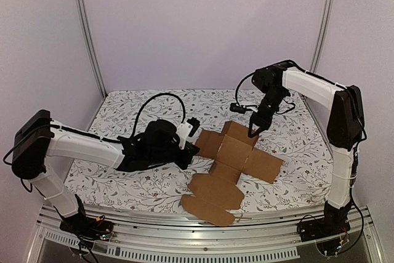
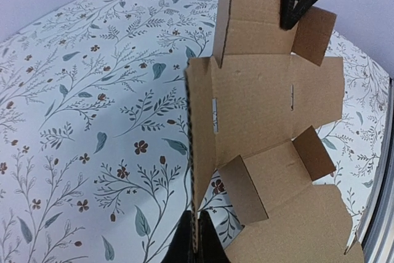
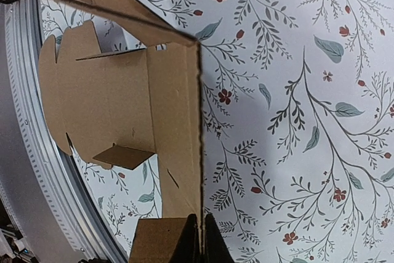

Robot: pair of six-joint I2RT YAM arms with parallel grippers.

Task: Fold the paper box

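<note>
Paper box (image 1: 234,152) on floral cloth (image 1: 135,106); rail (image 1: 184,238) beside.

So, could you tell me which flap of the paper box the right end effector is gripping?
The far flap, raised at the paper box's back edge; the left end effector pinches the left flap, and the rest lie free.

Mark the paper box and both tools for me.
paper box (image 1: 234,150), top view, flat middle panel.
left tool (image 2: 196,241), left wrist view, fingertips pinching the raised flap's edge.
right tool (image 1: 253,131), top view, tips shut on the far flap.
</note>
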